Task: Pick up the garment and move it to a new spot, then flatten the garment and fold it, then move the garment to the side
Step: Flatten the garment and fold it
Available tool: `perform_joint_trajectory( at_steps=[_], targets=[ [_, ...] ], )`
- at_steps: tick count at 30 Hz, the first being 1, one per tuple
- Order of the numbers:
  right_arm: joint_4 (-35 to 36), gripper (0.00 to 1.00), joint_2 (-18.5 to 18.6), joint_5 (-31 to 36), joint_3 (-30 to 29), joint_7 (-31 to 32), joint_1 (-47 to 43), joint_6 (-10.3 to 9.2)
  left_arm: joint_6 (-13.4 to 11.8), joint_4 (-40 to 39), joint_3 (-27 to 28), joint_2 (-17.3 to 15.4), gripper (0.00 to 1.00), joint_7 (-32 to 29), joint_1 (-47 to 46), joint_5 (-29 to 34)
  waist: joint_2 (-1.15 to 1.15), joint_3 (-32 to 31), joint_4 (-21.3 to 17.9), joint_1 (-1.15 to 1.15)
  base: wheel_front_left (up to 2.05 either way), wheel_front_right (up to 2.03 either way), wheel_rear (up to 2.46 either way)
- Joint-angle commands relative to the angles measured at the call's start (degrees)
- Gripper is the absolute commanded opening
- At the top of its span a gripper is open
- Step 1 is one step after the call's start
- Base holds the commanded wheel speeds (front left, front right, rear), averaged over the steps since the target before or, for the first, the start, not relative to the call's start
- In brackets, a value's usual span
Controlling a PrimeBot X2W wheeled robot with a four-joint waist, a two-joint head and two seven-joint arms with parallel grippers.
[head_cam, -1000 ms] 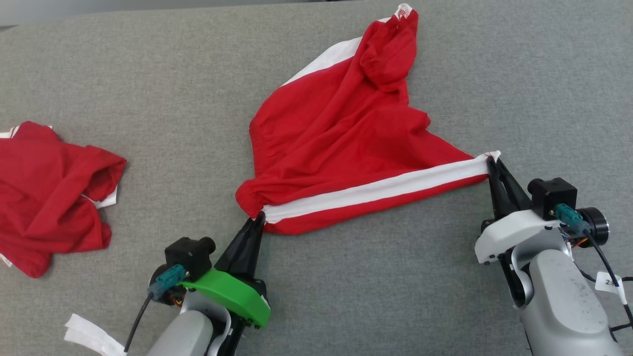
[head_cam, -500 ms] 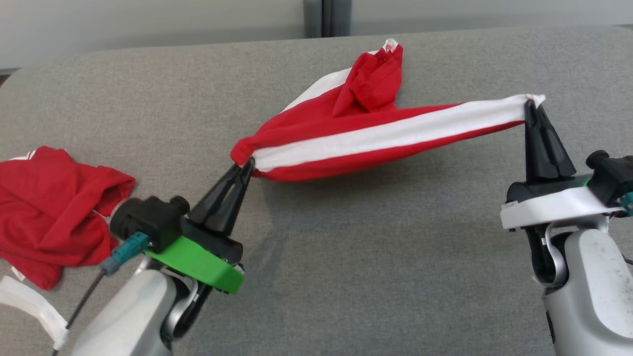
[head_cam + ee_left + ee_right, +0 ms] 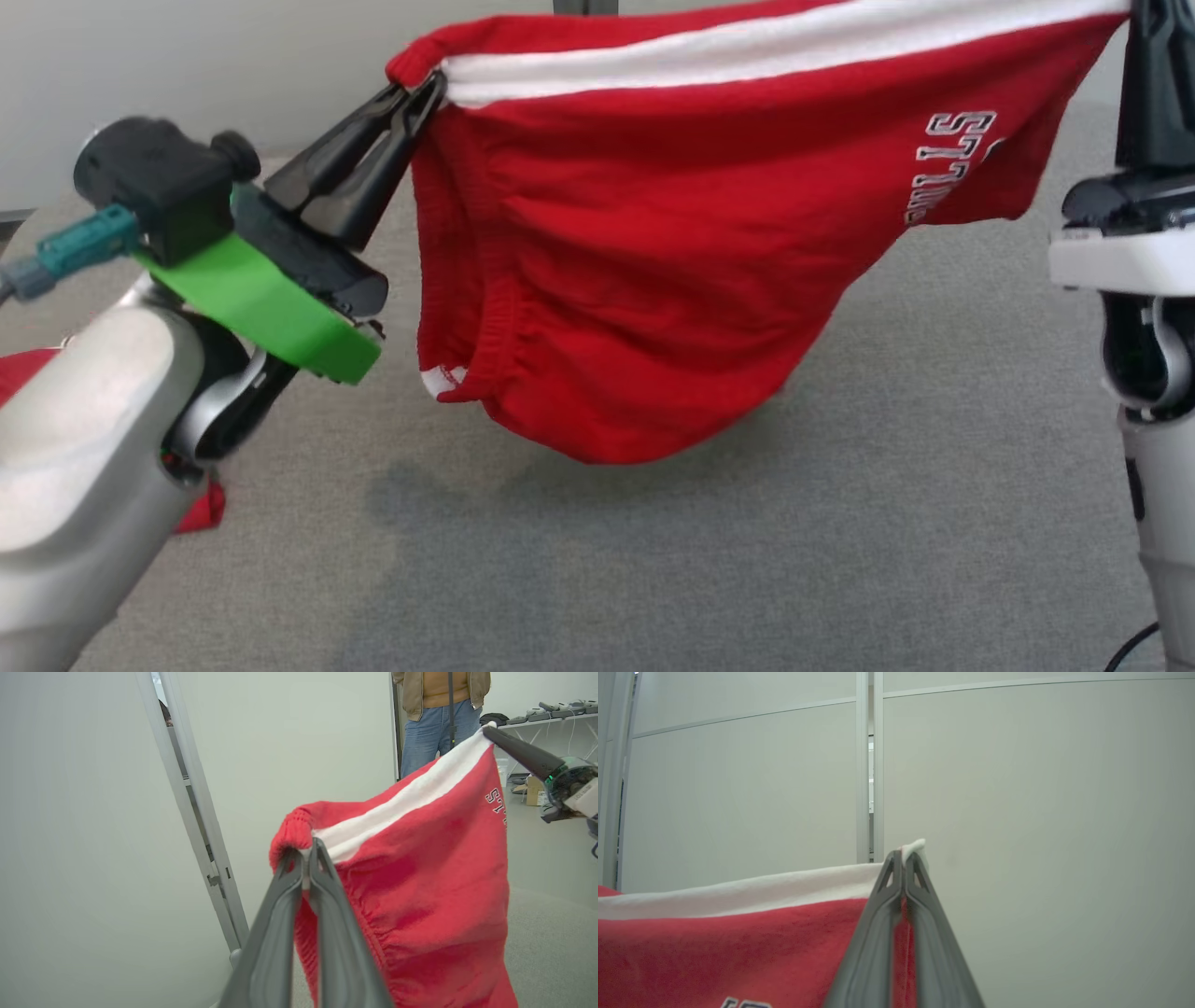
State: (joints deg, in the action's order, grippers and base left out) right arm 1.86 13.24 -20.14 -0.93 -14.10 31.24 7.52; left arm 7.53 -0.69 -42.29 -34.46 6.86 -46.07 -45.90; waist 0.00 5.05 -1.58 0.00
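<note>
The garment [image 3: 672,233] is a pair of red shorts with a white side stripe and white lettering. It hangs in the air above the grey table [image 3: 747,560], stretched between both grippers along the stripe. My left gripper [image 3: 425,89] is shut on the waistband end; in the left wrist view the garment [image 3: 420,882] bunches over the left gripper [image 3: 308,847]. My right gripper [image 3: 1134,9] is shut on the stripe's other end at the top right. In the right wrist view the right gripper [image 3: 903,856] pinches the white corner of the garment [image 3: 738,947].
A second red cloth [image 3: 201,509] peeks from behind my left arm on the table. Pale partition walls [image 3: 1017,788] stand behind the table. In the left wrist view a person [image 3: 439,714] in jeans stands past the partition, with a shelf of gear [image 3: 551,711] at the far right.
Both grippers have risen with the garment, lifting it off the table until it hangs free. The head camera has tilted up, so the table and the other red cloth slid down the view.
</note>
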Motion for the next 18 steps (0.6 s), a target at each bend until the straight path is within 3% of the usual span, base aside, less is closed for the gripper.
perform_joint_trajectory(
  at_steps=[1, 9, 14, 18],
  targets=[
    [-0.4, 0.0, 0.8, 0.1, 0.6, 0.5, 2.7, -0.06, -0.1, 0.7, -0.4, -0.1, 0.0, -0.7, -2.5, -1.8, 0.0, 3.1, -1.0, 0.0, 0.0, 0.0, 0.0],
    [-10.6, 0.0, 2.2, 4.9, 2.7, 0.4, 21.0, -0.06, -0.1, 9.0, -3.0, 2.5, 0.0, -0.3, -17.4, -5.9, 0.0, 13.6, -3.0, 0.0, 0.0, 0.0, 0.0],
    [-19.0, 0.0, 0.4, 8.2, 1.0, -0.9, 32.1, -0.07, -0.1, 16.7, -3.4, 5.1, 0.0, 4.6, -26.5, -6.7, 0.0, 18.2, -3.8, 0.0, 0.0, 0.0, 0.0],
    [-20.5, 0.0, -1.5, 10.0, -1.8, -1.1, 36.0, -0.07, -0.1, 20.6, -3.6, 6.8, 0.0, 7.1, -30.3, -8.8, 0.0, 19.8, -4.1, 0.0, 0.0, 0.0, 0.0]
  ],
)
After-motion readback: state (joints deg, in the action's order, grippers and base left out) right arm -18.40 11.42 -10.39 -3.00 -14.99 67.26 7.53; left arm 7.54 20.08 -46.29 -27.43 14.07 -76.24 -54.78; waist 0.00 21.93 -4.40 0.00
